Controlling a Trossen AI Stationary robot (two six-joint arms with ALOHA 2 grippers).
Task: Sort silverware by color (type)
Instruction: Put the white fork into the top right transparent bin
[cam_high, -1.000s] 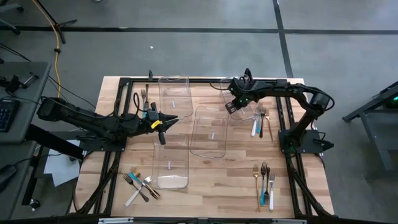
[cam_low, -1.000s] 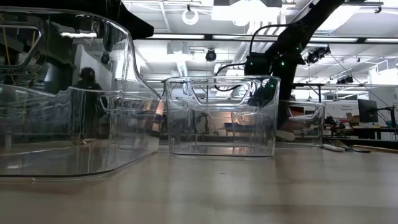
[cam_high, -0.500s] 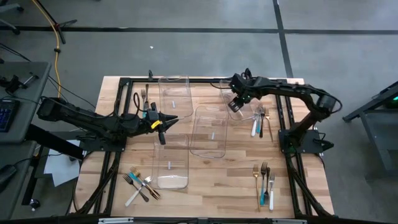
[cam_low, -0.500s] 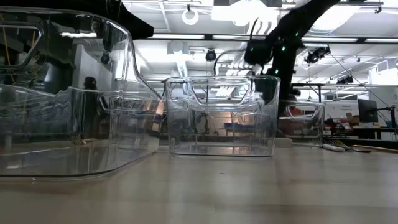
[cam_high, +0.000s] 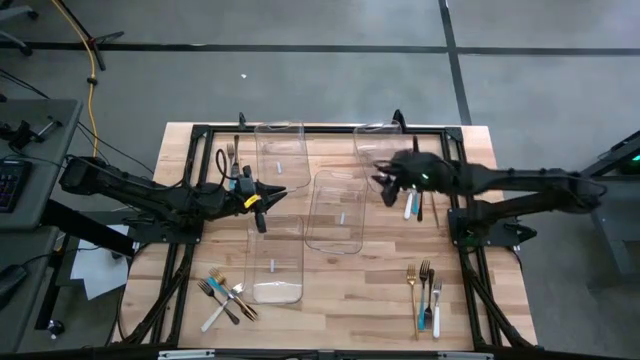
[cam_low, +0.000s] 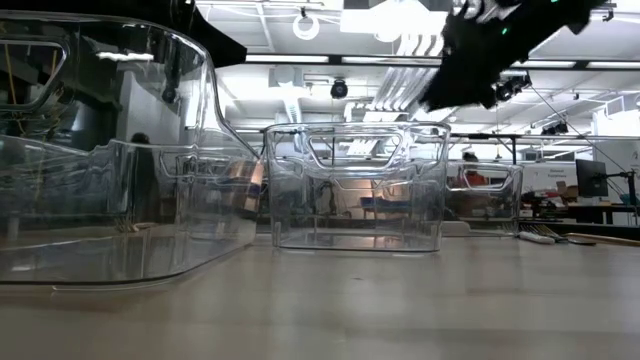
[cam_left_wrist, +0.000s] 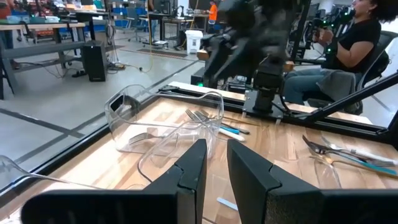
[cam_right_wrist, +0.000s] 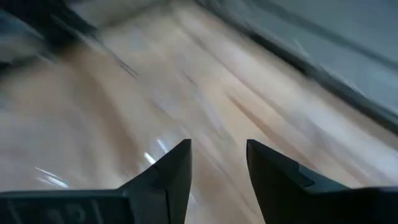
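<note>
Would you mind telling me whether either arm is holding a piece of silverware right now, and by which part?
Nothing is held. The right gripper has open, empty jaws above the wooden table; the left gripper also has nothing between its jaws.

High view: overhead, facing straight down, taking in the whole bench, both arms and the floor around. Low view: at bench-top height, level, very close to the clear bins, with the room behind; it shares those bins with the high view. Wrist views: each looks forward past its own pincer fingers; the left sees bins, bench and a seated person, the right blurred bench wood, the black frame rail and grey floor beyond.
</note>
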